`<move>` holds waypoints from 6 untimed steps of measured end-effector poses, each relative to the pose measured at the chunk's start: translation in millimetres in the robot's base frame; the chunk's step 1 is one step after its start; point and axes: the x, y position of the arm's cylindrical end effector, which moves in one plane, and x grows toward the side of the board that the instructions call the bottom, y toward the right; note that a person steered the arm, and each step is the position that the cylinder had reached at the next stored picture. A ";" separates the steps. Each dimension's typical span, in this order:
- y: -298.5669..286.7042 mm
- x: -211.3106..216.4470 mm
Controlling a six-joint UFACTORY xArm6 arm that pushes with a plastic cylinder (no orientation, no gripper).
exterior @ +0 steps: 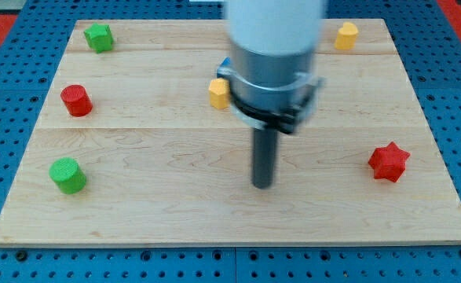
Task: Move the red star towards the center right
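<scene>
The red star (389, 162) lies on the wooden board (175, 204) near its right edge, a little below the middle. My tip (262, 185) is moving fast, low over the board near the centre, well to the left of the red star and slightly lower in the view. Nothing touches the star. The arm's pale body (273, 55) hangs over the middle of the board and hides what lies behind it.
A yellow block (218, 93) sits partly hidden beside the arm's body. A yellow block (345, 35) is at the top right, a green star-like block (99, 37) at the top left, a red cylinder (76, 101) at the left, a green cylinder (67, 174) at the lower left.
</scene>
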 end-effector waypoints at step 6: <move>184.9 -86.5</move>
